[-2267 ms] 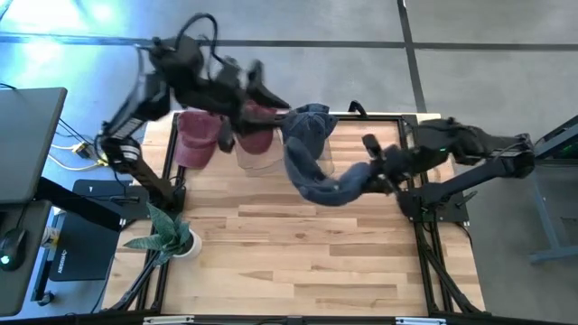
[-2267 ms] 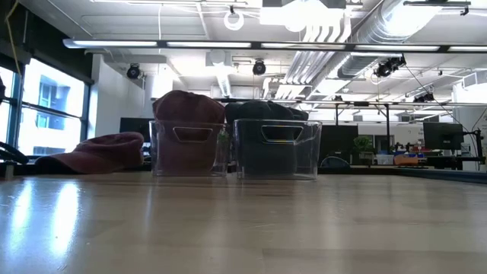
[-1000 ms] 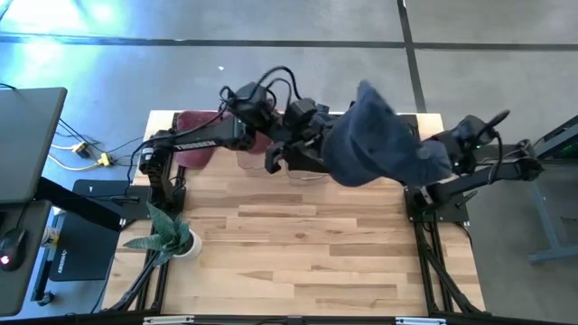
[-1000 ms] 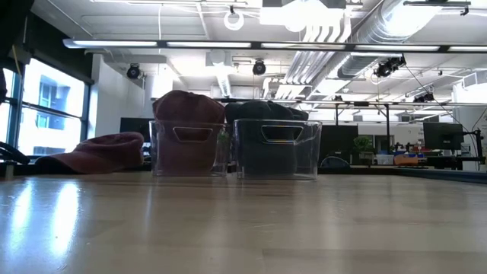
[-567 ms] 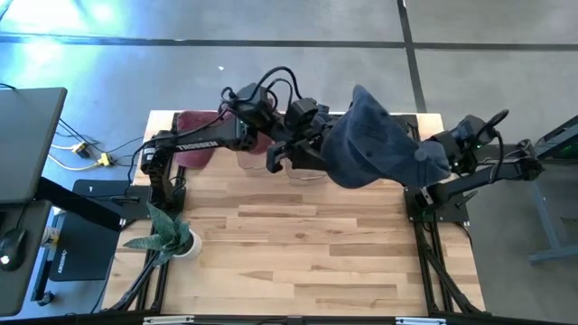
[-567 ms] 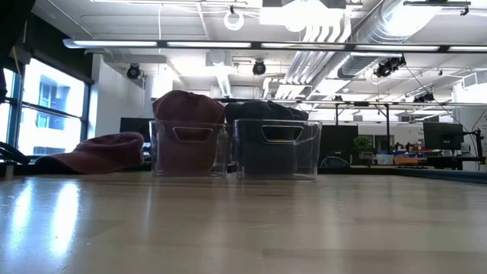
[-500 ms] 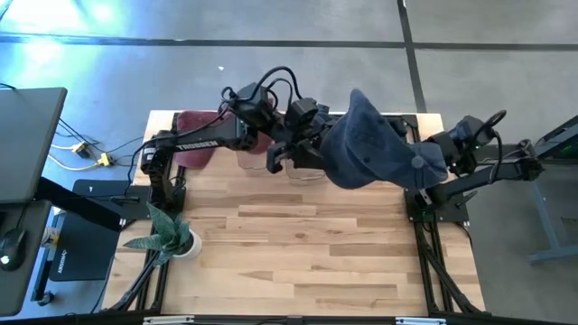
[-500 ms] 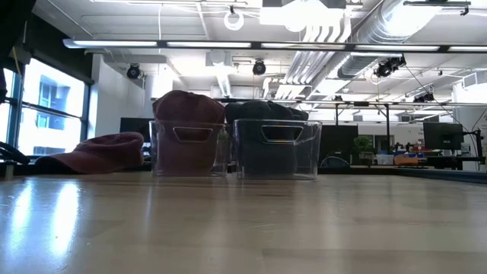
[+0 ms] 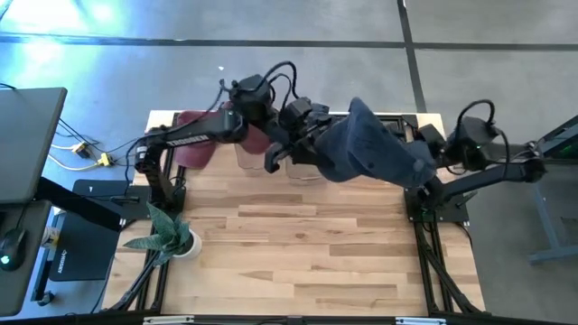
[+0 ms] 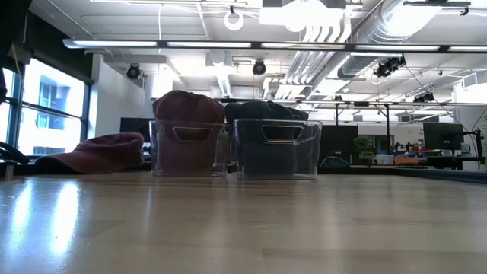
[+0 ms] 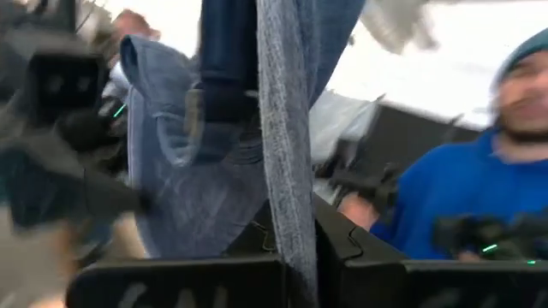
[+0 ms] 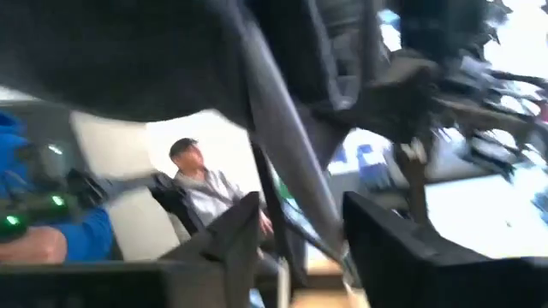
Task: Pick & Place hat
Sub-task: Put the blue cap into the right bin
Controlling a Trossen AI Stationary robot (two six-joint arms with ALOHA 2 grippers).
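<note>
Two left fingers [image 11: 205, 287] pinch the blue hat [image 9: 366, 149]; right fingers [image 12: 231, 235] stand apart.

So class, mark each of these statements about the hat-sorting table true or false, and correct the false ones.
1. The left gripper is shut on the blue hat. True.
2. The blue hat lies flat on the table. False: it is held up above the table's far edge.
3. A red hat lies on the table beside the clear bins. True.
4. The right gripper is clamped shut. False: its fingers stand apart.
5. Both clear bins are empty. False: both hold hats.
</note>
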